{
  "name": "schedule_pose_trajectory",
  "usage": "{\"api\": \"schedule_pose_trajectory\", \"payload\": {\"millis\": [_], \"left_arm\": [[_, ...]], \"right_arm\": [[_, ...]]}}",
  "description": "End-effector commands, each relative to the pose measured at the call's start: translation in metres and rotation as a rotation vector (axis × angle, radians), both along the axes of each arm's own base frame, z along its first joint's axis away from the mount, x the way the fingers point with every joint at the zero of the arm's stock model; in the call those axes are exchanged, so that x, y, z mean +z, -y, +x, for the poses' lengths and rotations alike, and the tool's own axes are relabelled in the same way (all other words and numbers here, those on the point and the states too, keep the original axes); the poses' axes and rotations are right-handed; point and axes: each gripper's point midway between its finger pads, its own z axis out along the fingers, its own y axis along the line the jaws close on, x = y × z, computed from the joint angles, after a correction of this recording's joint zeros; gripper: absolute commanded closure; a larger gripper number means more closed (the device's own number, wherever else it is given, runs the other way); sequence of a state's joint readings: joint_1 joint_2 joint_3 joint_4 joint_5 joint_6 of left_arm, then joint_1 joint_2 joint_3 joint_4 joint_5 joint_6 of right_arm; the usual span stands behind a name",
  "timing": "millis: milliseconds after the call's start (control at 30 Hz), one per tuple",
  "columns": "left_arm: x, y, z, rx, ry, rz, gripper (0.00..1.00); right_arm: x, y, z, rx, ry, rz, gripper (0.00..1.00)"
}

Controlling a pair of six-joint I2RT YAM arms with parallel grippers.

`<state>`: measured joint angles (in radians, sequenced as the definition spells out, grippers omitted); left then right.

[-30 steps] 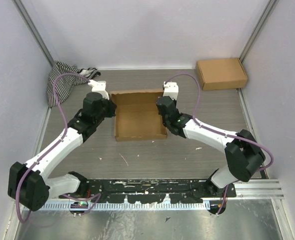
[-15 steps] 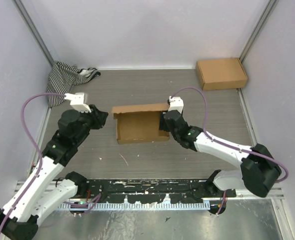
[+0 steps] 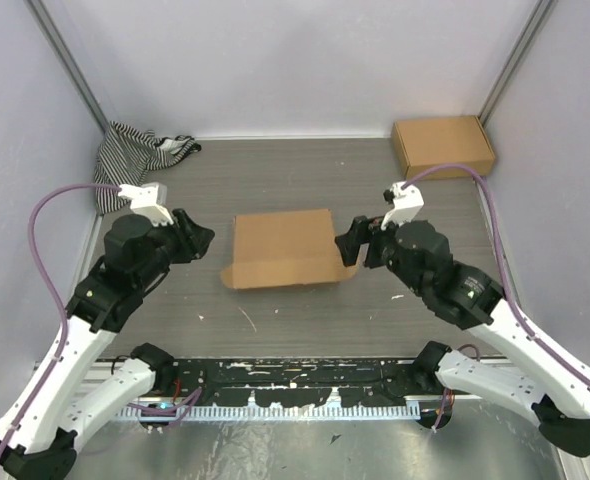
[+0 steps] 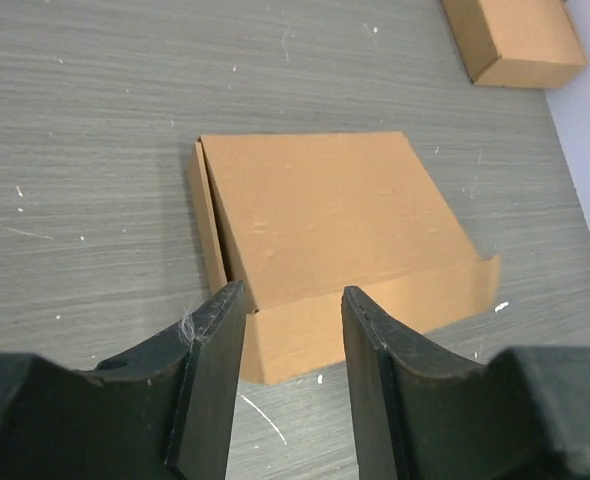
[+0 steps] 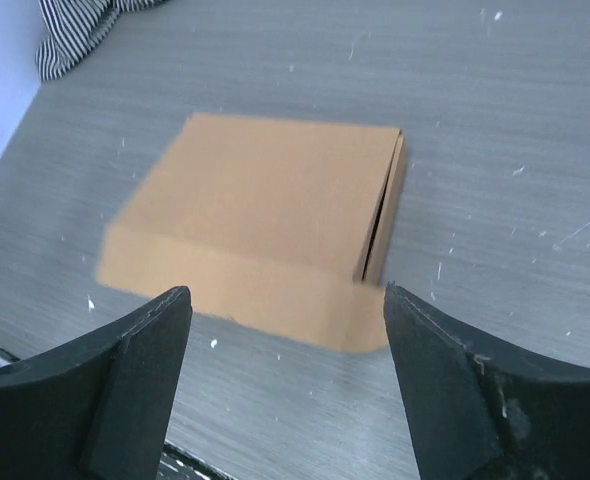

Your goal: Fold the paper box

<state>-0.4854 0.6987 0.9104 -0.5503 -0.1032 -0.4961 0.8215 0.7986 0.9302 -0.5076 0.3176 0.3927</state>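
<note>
The paper box [image 3: 283, 248] lies in the middle of the table, plain brown cardboard, with its lid down over the tray and the front flap sticking out along the near edge. My left gripper [image 3: 197, 238] hangs off its left side, apart from it and open. In the left wrist view the box [image 4: 320, 210] lies beyond the open gripper [image 4: 293, 300], nothing between the fingers. My right gripper [image 3: 353, 243] stands just off the box's right side, open wide. The right wrist view shows the box [image 5: 275, 200] ahead of the empty gripper [image 5: 285, 300].
A second, assembled brown cardboard box [image 3: 443, 146] sits at the back right corner, also seen as the assembled box [image 4: 515, 40]. A striped cloth [image 3: 135, 155] lies bunched at the back left. Walls enclose three sides; a black rail [image 3: 305, 385] runs along the near edge.
Both grippers opened, let go of the box's sides and drew back outward and toward me. The lid, upright a second ago, has come down over the box.
</note>
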Motion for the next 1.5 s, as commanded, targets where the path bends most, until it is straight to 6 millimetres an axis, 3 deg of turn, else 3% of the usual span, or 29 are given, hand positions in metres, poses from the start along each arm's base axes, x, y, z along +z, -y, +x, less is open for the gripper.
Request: {"api": "schedule_pose_trajectory", "payload": {"millis": [0,100,167,300,533,733,1000,1233,1467], "left_arm": [[-0.016,0.014,0.004,-0.043,-0.109,0.016,0.48],[-0.035,0.024,0.017,-0.055,-0.177,0.042,0.42],[-0.051,0.032,0.026,-0.073,-0.224,0.059,0.4],[-0.087,0.042,0.041,-0.085,-0.314,0.098,0.39],[-0.155,0.045,0.062,-0.057,-0.47,0.189,0.38],[-0.19,0.039,0.061,-0.051,-0.568,0.267,0.4],[-0.194,0.048,0.072,-0.068,-0.556,0.254,0.42],[-0.194,0.067,0.102,-0.111,-0.544,0.225,0.43],[-0.18,0.086,0.146,-0.124,-0.534,0.166,0.44]], "right_arm": [[-0.005,-0.006,0.021,-0.035,-0.091,-0.157,0.17],[-0.034,-0.021,0.057,-0.055,-0.181,-0.221,0.17],[-0.055,-0.031,0.079,-0.017,-0.26,-0.172,0.18],[-0.086,-0.025,0.112,-0.045,-0.333,-0.105,0.2],[-0.141,-0.027,0.114,-0.002,-0.459,-0.116,0.23],[-0.175,-0.027,0.104,0.014,-0.528,-0.136,0.24],[-0.201,-0.035,0.112,0.026,-0.585,-0.141,0.29],[-0.19,-0.048,0.14,0.022,-0.562,-0.103,0.36],[-0.172,-0.038,0.18,-0.056,-0.532,-0.086,0.36]]}}
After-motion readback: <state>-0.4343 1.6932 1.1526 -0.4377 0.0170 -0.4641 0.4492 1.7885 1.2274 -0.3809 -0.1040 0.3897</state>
